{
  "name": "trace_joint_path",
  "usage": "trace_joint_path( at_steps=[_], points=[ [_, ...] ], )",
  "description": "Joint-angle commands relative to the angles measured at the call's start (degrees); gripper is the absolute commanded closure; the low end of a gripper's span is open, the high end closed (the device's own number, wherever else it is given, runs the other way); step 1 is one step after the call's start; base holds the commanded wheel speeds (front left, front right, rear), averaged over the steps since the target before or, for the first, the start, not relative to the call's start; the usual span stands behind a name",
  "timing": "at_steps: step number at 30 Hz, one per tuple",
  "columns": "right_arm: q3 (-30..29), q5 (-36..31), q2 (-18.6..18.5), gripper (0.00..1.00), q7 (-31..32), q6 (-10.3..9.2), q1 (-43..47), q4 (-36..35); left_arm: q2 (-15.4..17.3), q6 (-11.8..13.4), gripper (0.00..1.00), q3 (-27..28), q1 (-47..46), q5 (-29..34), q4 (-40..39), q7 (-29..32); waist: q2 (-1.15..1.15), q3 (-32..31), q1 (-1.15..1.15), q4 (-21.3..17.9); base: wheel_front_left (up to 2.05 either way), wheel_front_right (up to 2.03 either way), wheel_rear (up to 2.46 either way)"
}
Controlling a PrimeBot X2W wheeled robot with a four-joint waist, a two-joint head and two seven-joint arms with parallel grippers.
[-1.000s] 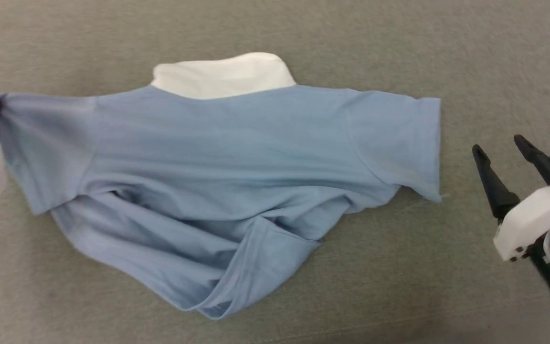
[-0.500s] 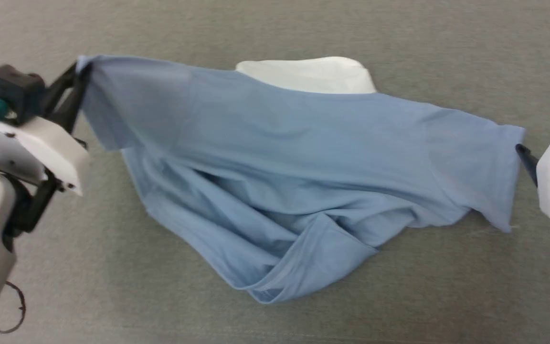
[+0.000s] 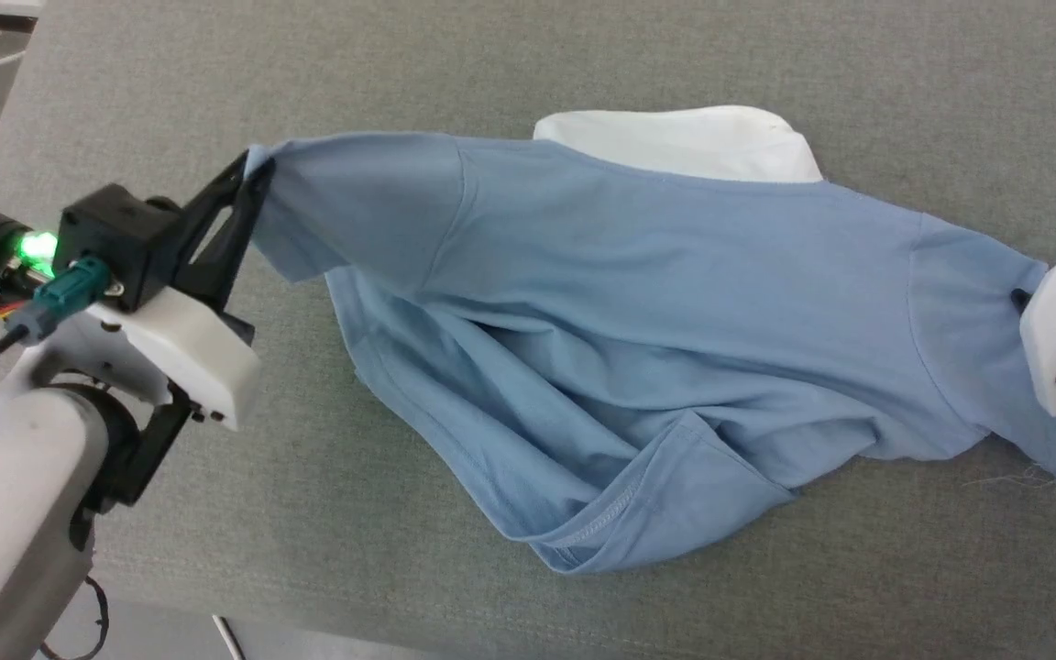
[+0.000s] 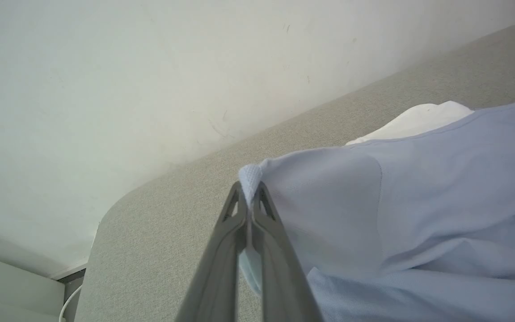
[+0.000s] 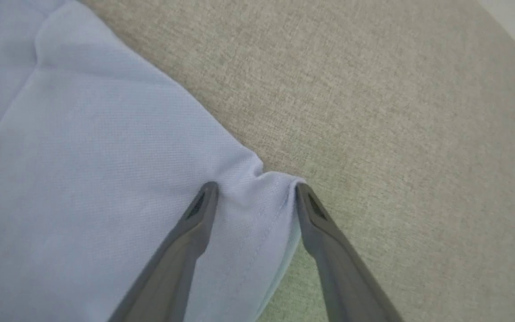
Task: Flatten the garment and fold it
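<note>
Left gripper [image 4: 249,192] is clamped tight on the hem of the left-hand sleeve [image 3: 354,202] and holds it lifted off the worktop [image 3: 583,55] toward the left edge. The right gripper [image 5: 255,188] has its fingers apart, straddling the hem of the right-hand sleeve [image 3: 977,348] near the right edge, with cloth puckered between the tips but not pinched. I read this as the flattening step, with the second grasp not yet made. Next I need the right fingers to close squarely on that hem, then both arms to draw apart and tension the garment [image 3: 656,302] without tugging it out of either grip. It lies across the middle of the worktop, its long axis running sleeve to sleeve, left to right. The white collar [image 3: 675,142] points to the far edge, and the bottom hem [image 3: 656,513] is bunched and turned over toward the near edge.
</note>
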Motion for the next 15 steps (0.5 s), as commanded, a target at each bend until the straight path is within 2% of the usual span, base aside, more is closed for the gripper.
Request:
trace_joint_path(
  at_steps=[1, 8, 12, 15],
  points=[
    [1.68, 0.0, 0.84, 1.0, 0.13, -0.03, 1.65, 2.24, -0.21, 0.68, 1.0, -0.01, 0.81, 0.44, -0.42, 0.1, 0.0, -0.55, 0.0, -0.36, 0.0, 0.0, 0.0],
    [1.8, -0.74, -0.17, 1.0, -8.84, -0.03, -1.92, 3.66, 0.18, 2.61, 1.0, 1.06, 2.16, -0.19, -0.59, -0.21, 0.0, -4.71, 0.0, -3.08, 0.0, 0.0, 0.0],
    [0.77, -0.83, -1.12, 1.0, -15.54, -0.03, -4.57, 0.75, 1.04, 4.12, 1.0, 3.57, 2.81, -1.37, -0.17, -1.74, 0.0, -9.11, 0.0, -5.19, 0.0, 0.0, 0.0],
    [0.48, -0.74, -1.7, 1.0, -17.68, -0.03, -5.42, -1.34, 1.54, 4.75, 1.0, 4.88, 3.09, -1.92, -0.14, -2.58, 0.0, -10.92, 0.0, -6.01, 0.0, 0.0, 0.0]
  ],
)
